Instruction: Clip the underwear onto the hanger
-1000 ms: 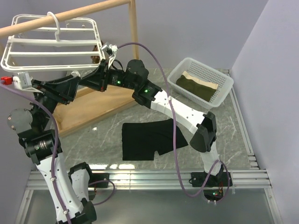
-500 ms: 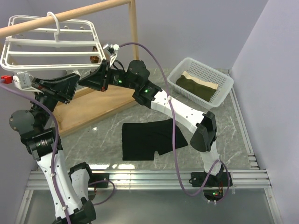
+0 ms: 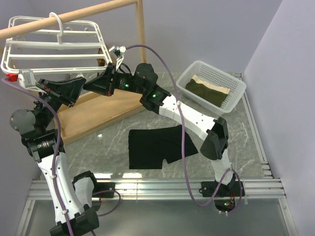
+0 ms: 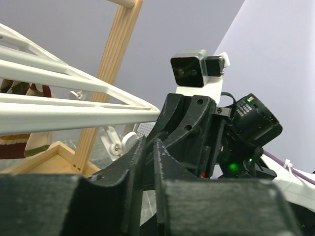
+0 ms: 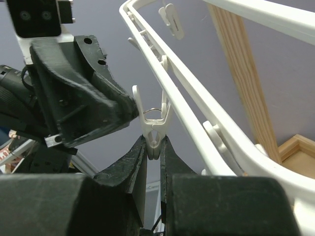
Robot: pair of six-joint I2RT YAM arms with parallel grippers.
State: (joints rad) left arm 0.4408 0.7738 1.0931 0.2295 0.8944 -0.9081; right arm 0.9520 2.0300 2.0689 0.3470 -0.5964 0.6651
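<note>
The black underwear lies flat on the marble table, apart from both grippers. The white hanger hangs from the wooden pole; its bars show in the left wrist view and the right wrist view. My right gripper is shut on the lower end of a white clip that dangles from the hanger's rim; in the top view this gripper is under the hanger's front edge. My left gripper is shut and empty, tip to tip with the right one.
A white mesh basket at the back right holds a folded olive-and-tan cloth. The wooden stand has a pole, a post and a base tray. A striped brown garment hangs from the hanger.
My left wrist has moved a little right, towards the hanger's front edge. The hanger has shifted slightly. The right gripper stays on the clip; the underwear has not moved.
</note>
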